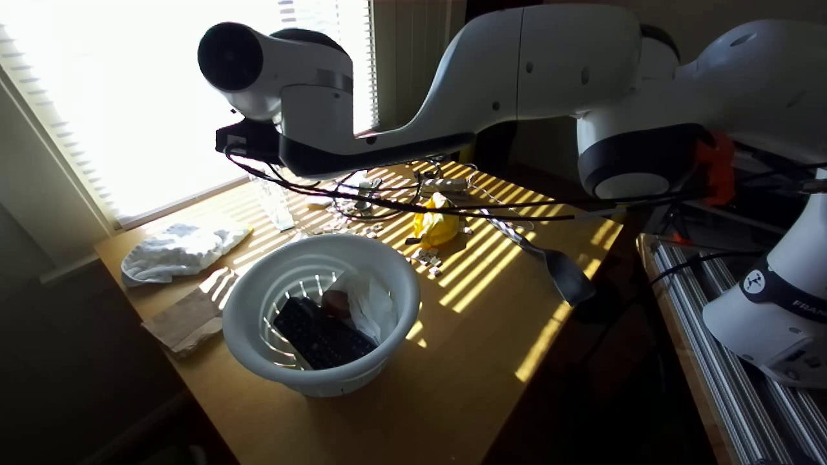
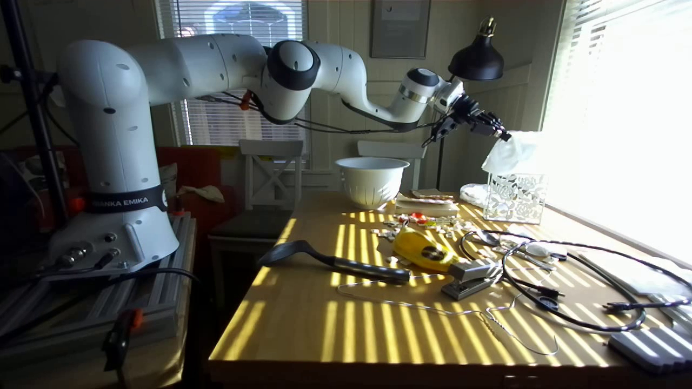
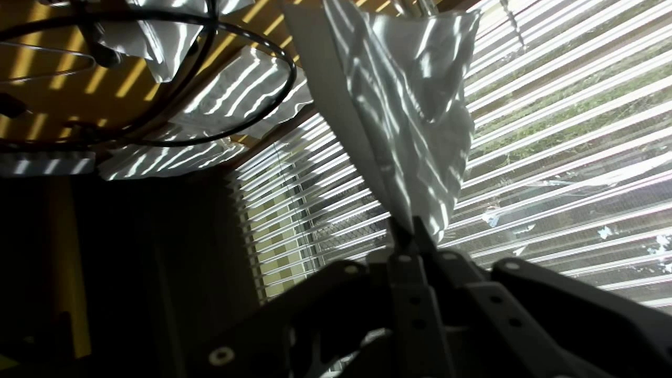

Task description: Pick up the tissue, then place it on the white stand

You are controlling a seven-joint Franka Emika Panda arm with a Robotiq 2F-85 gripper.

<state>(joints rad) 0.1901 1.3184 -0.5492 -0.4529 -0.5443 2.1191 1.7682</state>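
White bowl holds black device, white sheet; tool pinches tissue.

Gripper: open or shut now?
Shut. The gripper is closed on the tissue: in the wrist view its jaws pinch one end, and the rest fans out beyond them.

Glare swallows one edge of the thin, crinkled white paper tissue in an exterior view, leaving unclear whether it touches the rectangular white openwork stand. The wrist view's top edge crops the tissue. In an exterior view the white robot arm hides the black two-fingered gripper. Scattered pale pieces are too tiny to identify.
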